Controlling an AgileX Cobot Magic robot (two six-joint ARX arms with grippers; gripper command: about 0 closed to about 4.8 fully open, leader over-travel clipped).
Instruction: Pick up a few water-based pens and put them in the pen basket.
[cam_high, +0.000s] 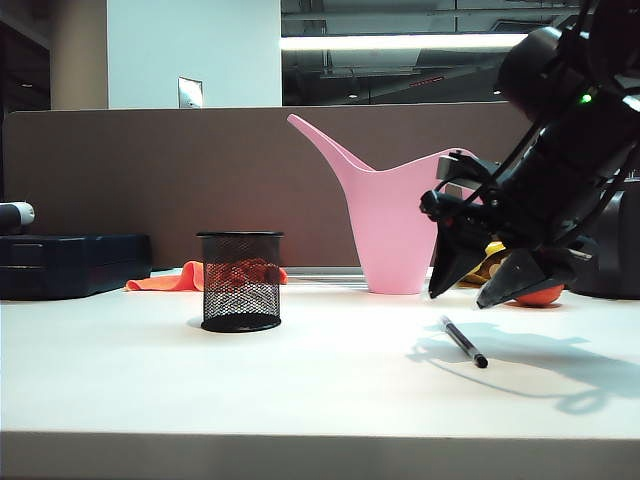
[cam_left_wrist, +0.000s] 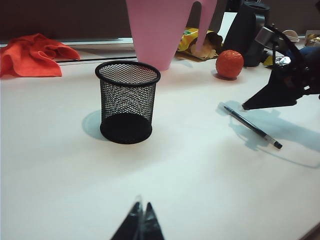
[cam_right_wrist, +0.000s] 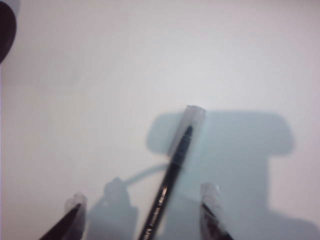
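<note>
Nearest in the left wrist view, the left gripper (cam_left_wrist: 141, 225) hangs low over the bare white counter (cam_left_wrist: 200, 190) with its two dark fingertips pressed together, holding nothing. Beyond it the pen basket (cam_left_wrist: 127, 102), a black mesh cup, stands upright on the counter with nothing showing above its rim.

To the right of the basket and well apart from it, a single pen (cam_high: 464, 342) lies flat on the counter, its dark end pointing toward the front edge. The right gripper (cam_high: 470, 290) hovers just above the pen's far end, angled downward, its jaws spread wide and gripping nothing. In the right wrist view the pen (cam_right_wrist: 172, 170) runs up between the two fingertips (cam_right_wrist: 75, 205), touching neither, with its clear cap end lying past them. The gripper's shadow falls on the counter around the pen.

Farther back, a pink watering can (cam_high: 385, 215) stands behind the gap between basket and pen, its spout rising to the left. An orange ball (cam_left_wrist: 229, 63) sits beside the can, and a crumpled orange cloth (cam_left_wrist: 31, 54) lies at the far left of the counter. A brown partition (cam_high: 150, 170) closes off the back.
</note>
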